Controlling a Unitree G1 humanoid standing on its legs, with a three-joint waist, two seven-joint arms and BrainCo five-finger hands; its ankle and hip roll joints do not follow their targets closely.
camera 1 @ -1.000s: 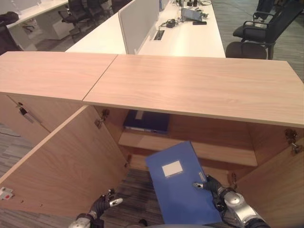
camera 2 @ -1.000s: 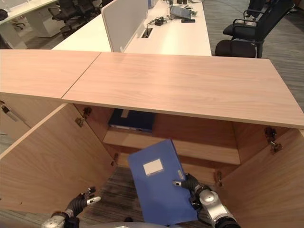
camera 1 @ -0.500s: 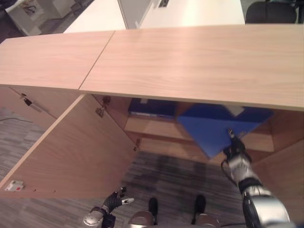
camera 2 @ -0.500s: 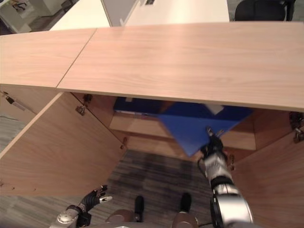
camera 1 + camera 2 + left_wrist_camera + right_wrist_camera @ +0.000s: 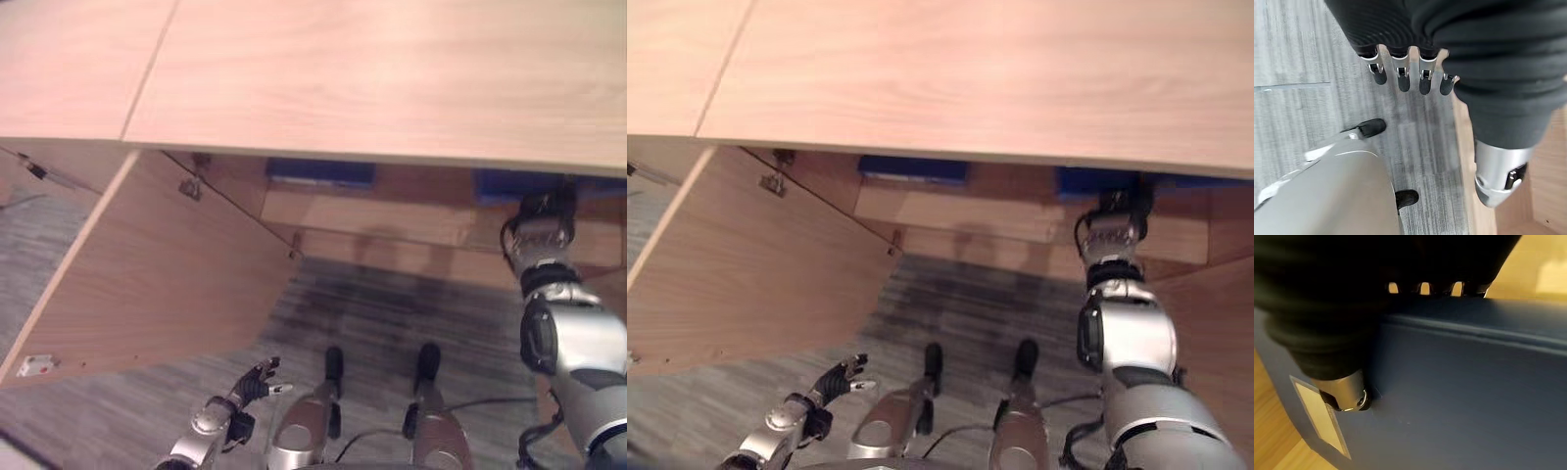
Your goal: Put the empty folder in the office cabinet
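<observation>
The blue folder [image 5: 502, 184] lies inside the open wooden cabinet [image 5: 392, 69], on the right of its shelf [image 5: 362, 217], mostly hidden under the top. My right hand [image 5: 545, 210] reaches in to it. In the right wrist view the thumb [image 5: 1345, 392] presses on the folder's face [image 5: 1459, 396] near its white label [image 5: 1317, 416], and the fingers curl over the far edge. My left hand [image 5: 1410, 73] hangs low over the floor, open and holding nothing.
A second dark blue folder [image 5: 320, 172] lies on the shelf's left part. The cabinet's left door [image 5: 147, 274] stands wide open beside my left hand [image 5: 257, 377]. Grey carpet [image 5: 392, 313] spreads in front of the cabinet.
The camera has tipped downward. My right hand has carried the blue folder deeper in, under the cabinet's top and onto the shelf's right side. The left hand stays low.
</observation>
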